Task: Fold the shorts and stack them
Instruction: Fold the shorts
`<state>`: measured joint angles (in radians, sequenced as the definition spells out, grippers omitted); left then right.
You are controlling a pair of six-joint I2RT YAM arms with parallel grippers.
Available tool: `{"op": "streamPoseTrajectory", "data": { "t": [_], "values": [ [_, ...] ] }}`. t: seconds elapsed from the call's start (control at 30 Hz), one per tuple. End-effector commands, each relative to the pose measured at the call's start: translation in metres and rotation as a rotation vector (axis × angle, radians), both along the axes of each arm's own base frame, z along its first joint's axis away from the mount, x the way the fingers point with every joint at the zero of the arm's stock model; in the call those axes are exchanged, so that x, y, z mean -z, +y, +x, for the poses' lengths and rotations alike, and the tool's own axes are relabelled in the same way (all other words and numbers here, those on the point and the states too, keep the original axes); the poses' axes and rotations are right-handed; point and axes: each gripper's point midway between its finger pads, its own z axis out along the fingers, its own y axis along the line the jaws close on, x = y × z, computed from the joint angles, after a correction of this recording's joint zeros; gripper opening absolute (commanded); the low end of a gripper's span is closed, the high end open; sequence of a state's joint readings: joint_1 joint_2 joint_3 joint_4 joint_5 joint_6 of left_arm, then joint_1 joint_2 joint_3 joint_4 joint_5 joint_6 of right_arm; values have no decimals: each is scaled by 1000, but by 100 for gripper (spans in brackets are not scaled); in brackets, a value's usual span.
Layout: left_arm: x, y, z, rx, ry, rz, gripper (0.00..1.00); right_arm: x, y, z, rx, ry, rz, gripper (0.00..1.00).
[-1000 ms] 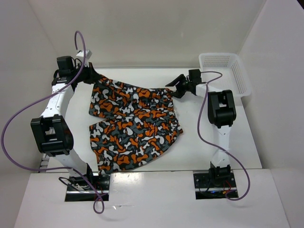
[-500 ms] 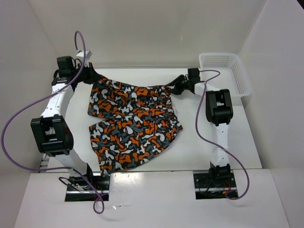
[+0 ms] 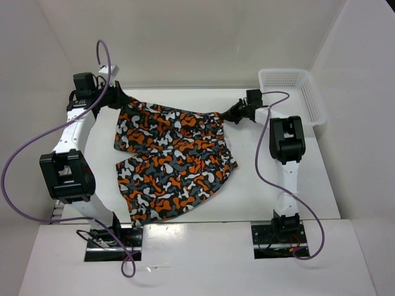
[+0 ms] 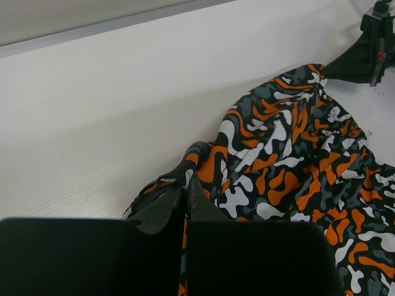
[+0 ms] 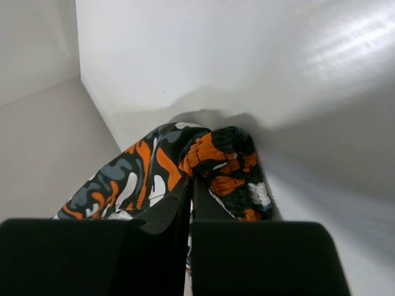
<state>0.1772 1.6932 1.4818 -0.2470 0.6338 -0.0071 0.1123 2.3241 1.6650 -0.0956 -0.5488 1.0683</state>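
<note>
Left gripper (image 3: 118, 100) at ten o'clock and right gripper (image 3: 229, 115) at one o'clock each pinch a far corner of the camouflage shorts (image 3: 173, 161), probably for folding.

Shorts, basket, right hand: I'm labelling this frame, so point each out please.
shorts (image 3: 173, 163), top view, middle of the spread fabric.
basket (image 3: 284, 78), top view, bare mesh floor.
right hand (image 5: 190, 185), right wrist view, between its shut fingertips pinching the shorts.

The right gripper (image 5: 190, 182) pinches the shorts (image 5: 220, 154) (bunched at its tips).
</note>
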Motion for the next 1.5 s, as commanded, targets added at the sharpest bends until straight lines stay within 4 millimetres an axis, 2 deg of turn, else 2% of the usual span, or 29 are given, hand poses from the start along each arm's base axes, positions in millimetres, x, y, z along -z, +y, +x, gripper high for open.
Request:
{"op": "streamPoseTrajectory", "data": {
  "t": [0.0, 0.07, 0.17, 0.2, 0.23, 0.33, 0.4, 0.43, 0.5, 0.57, 0.6, 0.63, 0.77, 0.8, 0.87, 0.9, 0.93, 0.97, 1.03, 1.07, 1.13, 1.17, 1.2, 1.23, 1.27, 1.3, 1.33, 1.4, 1.47],
  "values": [
    [-36, 5, 7, 11, -97, 11, 0, -44, -23, -5, 30, -94, -53, 0],
    [-33, 8, 18, 11, -94, 10, 0, -49, -27, -9, 40, -114, -77, 0],
    [-23, 9, 38, 27, -83, -1, 0, -81, -39, -4, 51, -186, -87, 0],
    [-39, 11, 48, 27, -123, 7, 0, -84, -39, -4, 42, -191, -98, 0],
    [-30, 11, 55, 38, -102, -3, 0, -98, -45, 2, 48, -207, -104, 0],
    [-46, 14, 73, 38, -134, 4, 0, -125, -50, 13, 41, -264, -124, 0],
    [-52, 21, 82, 29, -149, 8, 0, -132, -51, 13, 35, -268, -131, 0],
    [-43, 22, 89, 29, -130, 4, 0, -140, -56, 17, 45, -282, -131, 0],
    [-62, 26, 97, 41, -174, 4, 0, -143, -61, 18, 54, -280, -133, 0],
    [-58, 28, 105, 41, -165, 2, 0, -149, -66, 18, 64, -292, -134, 0],
    [-78, 28, 108, 50, -208, 8, 0, -149, -66, 18, 65, -292, -134, 0],
    [-68, 28, 112, 50, -175, 0, 0, -155, -66, 17, 65, -302, -133, 0],
    [-82, 20, 112, 79, -194, -5, 0, -163, -72, 10, 64, -320, -148, 0],
    [-92, 19, 108, 79, -212, -1, 0, -166, -70, 5, 54, -322, -139, 0],
    [-81, 15, 99, 95, -169, -20, 0, -171, -69, -2, 41, -333, -140, 0],
    [-96, 11, 87, 109, -194, -20, 0, -166, -68, -8, 26, -330, -139, 0],
    [-97, 7, 79, 126, -197, -27, 0, -166, -68, -11, 26, -333, -139, 0],
    [-90, 0, 59, 146, -172, -44, 0, -165, -67, -21, 8, -335, -146, 0],
    [-88, -7, 40, 166, -184, -50, 0, -174, -67, -33, -3, -360, -161, 0],
    [-76, -9, 17, 167, -147, -66, 0, -165, -68, -43, -6, -334, -161, 0],
    [-63, -13, -6, 166, -124, -74, 0, -164, -68, -55, -14, -334, -170, 0],
    [-76, -17, -24, 168, -164, -61, 0, -162, -68, -70, -22, -322, -178, 0],
    [-68, -20, -35, 168, -154, -64, 0, -162, -69, -77, -29, -328, -187, 0],
    [-32, -23, -52, 163, -77, -88, 0, -145, -69, -90, -34, -280, -186, 0],
    [-40, -26, -66, 166, -120, -75, 0, -154, -69, -100, -39, -305, -194, 0],
    [-34, -34, -77, 179, -116, -77, 0, -151, -70, -108, -48, -298, -203, 0],
    [-25, -34, -85, 165, -100, -74, 0, -133, -71, -123, -52, -247, -214, 0],
    [-11, -32, -112, 130, -68, -70, 0, -136, -74, -142, -66, -260, -243, 0],
    [-15, -31, -133, 104, -87, -55, 0, -118, -76, -167, -80, -208, -261, 0]
  ]
}}
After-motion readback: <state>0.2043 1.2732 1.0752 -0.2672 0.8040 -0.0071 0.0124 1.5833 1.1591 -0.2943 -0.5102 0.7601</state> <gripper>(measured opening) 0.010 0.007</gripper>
